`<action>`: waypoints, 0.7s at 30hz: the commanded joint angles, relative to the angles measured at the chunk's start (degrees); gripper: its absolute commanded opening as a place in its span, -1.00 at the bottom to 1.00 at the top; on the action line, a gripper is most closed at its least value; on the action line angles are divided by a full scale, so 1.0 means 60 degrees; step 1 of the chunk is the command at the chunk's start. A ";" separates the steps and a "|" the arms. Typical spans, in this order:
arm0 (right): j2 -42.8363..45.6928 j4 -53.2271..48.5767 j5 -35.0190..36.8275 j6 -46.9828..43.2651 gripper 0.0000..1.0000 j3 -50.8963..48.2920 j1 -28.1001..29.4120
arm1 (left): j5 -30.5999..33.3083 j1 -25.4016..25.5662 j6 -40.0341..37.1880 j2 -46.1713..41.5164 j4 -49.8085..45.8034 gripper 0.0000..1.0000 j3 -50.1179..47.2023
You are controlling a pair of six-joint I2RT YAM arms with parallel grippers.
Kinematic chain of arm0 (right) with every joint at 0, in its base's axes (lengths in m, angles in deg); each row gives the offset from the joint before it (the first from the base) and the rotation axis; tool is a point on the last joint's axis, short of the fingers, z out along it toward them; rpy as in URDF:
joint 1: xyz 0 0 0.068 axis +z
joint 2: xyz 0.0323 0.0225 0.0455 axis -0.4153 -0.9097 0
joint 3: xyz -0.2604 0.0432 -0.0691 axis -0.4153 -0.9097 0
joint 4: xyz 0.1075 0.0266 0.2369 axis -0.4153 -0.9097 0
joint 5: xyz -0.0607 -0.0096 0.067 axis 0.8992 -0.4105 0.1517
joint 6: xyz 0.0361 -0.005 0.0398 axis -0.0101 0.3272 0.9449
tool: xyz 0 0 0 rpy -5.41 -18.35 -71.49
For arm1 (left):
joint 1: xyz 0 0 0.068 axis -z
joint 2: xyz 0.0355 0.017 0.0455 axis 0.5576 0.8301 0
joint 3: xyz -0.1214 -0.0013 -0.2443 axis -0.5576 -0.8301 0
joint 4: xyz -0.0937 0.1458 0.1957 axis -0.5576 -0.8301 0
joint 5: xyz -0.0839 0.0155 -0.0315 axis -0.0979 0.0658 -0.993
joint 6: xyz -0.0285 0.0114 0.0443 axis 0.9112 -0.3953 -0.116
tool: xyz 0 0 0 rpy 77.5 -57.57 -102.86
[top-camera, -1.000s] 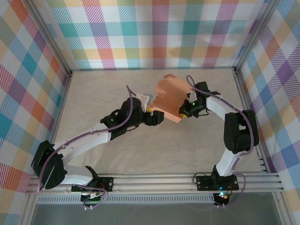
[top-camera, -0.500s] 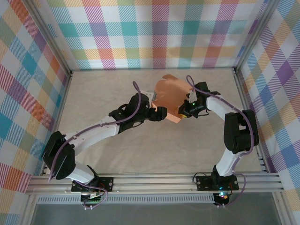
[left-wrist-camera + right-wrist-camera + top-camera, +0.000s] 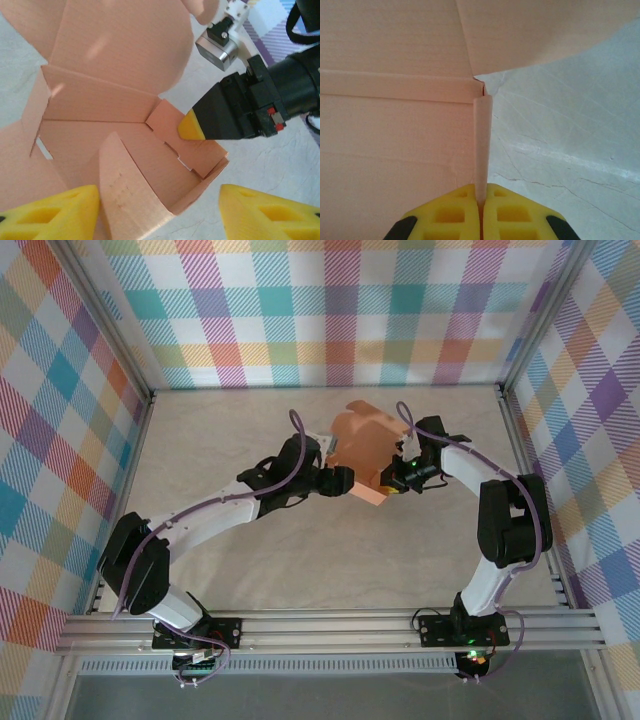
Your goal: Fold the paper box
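The salmon-orange paper box lies partly folded near the table's middle, with raised side walls and a large rounded lid flap standing up. My right gripper is shut on the box's thin right wall, pinched edge-on between its yellow pads. My left gripper is open at the box's near-left corner; its yellow fingers straddle a raised corner flap without closing on it. The right gripper's yellow fingertip rests on the box's right wall in the left wrist view.
The pale, wrinkled table cover runs to checked walls on three sides. Aluminium rails cross the near edge by the arm bases.
My left arm has swung right and forward, bringing its gripper up against the box's left side. The right gripper keeps its hold; the box has tipped slightly.
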 commanded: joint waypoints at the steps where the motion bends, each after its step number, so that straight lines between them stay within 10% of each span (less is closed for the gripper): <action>1: -0.0011 -0.0273 -0.0476 -0.0364 -1.00 0.0231 -0.0032 | -0.0455 -0.0098 -0.1102 -0.0122 -0.0665 0.22 0.0309; 21: -0.0162 -0.0407 -0.0776 -0.0529 -1.00 0.0362 -0.0034 | -0.2148 -0.0253 -0.5741 -0.0272 -0.2210 -0.35 0.0454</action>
